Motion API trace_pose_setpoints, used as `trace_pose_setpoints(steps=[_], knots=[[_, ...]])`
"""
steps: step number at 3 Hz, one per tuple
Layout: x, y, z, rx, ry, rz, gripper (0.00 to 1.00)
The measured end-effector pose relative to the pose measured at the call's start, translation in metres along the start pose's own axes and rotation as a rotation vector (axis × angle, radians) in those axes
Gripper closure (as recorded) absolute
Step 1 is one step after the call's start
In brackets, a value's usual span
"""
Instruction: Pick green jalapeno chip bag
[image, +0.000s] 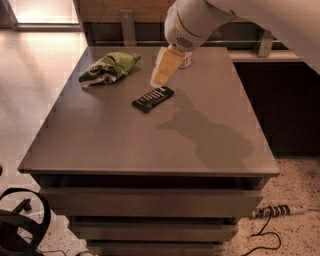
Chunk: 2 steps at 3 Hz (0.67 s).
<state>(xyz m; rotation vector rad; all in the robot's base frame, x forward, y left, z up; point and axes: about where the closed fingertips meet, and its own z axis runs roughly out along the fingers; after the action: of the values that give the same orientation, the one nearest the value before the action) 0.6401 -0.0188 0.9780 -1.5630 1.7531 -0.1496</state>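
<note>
The green jalapeno chip bag (107, 67) lies crumpled at the far left of the grey table top (150, 140). My gripper (165, 70) hangs from the white arm above the table's far middle, to the right of the bag and apart from it. It hovers just beyond the flat black bar (153, 98). Nothing is seen in it.
The clear bottle (186, 61) stands at the far edge, mostly hidden behind the arm. A dark counter and cabinet (280, 100) stand to the right. Cables and a black object lie on the floor in front of the table.
</note>
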Motion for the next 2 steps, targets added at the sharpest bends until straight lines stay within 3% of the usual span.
trace_pose_setpoints(steps=[1, 2], knots=[[-0.005, -0.003, 0.008, -0.005, -0.003, 0.000, 0.00], [-0.023, -0.013, 0.050, -0.038, -0.028, -0.036, 0.00]])
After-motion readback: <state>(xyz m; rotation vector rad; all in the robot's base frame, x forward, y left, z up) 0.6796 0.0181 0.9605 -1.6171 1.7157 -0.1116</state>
